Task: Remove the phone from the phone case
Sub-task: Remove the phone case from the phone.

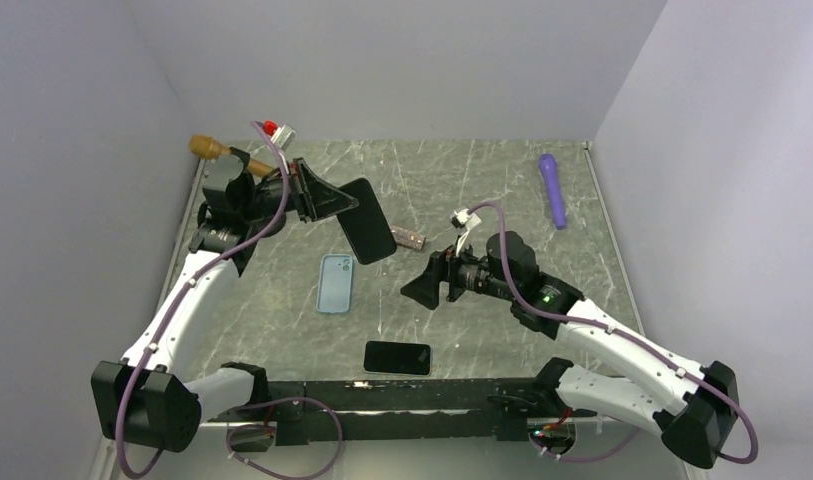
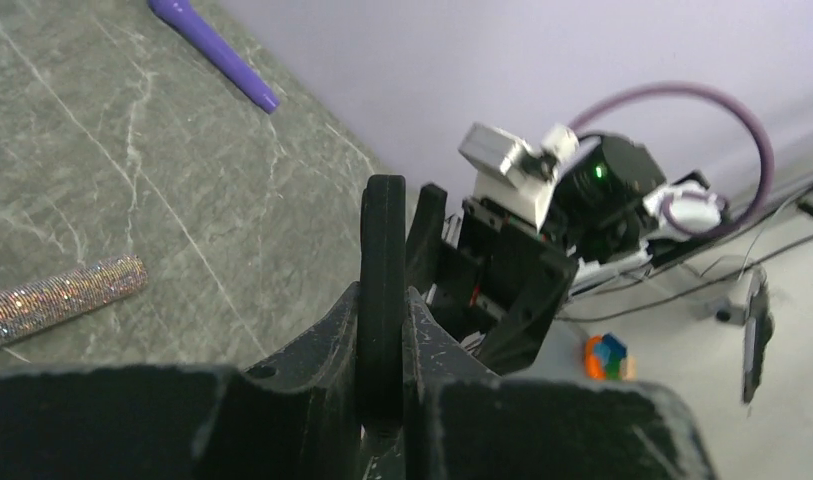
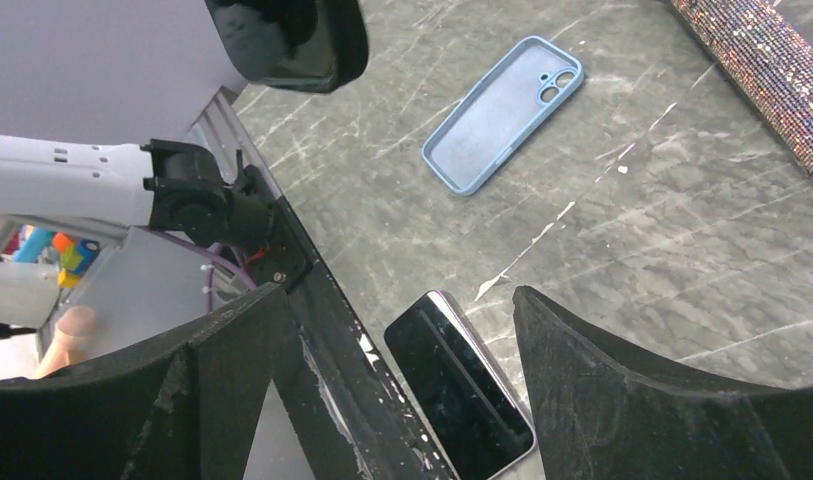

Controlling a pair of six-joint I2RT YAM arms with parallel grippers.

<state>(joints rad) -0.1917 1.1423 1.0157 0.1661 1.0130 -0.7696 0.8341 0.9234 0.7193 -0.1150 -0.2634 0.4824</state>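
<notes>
left end effector clamps black phone case aloft, 10 o'clock | right end effector wide, empty | phone flat on counter, 6 o'clock | blue case, glitter bar between arms

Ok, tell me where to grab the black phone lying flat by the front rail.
Come straight down and pinch the phone across its narrow width, on the two long edges near the middle. It lies flat, screen up, so only the edges offer a hold. The open right hand hangs closest. The front rail alongside may crowd one finger.
</notes>
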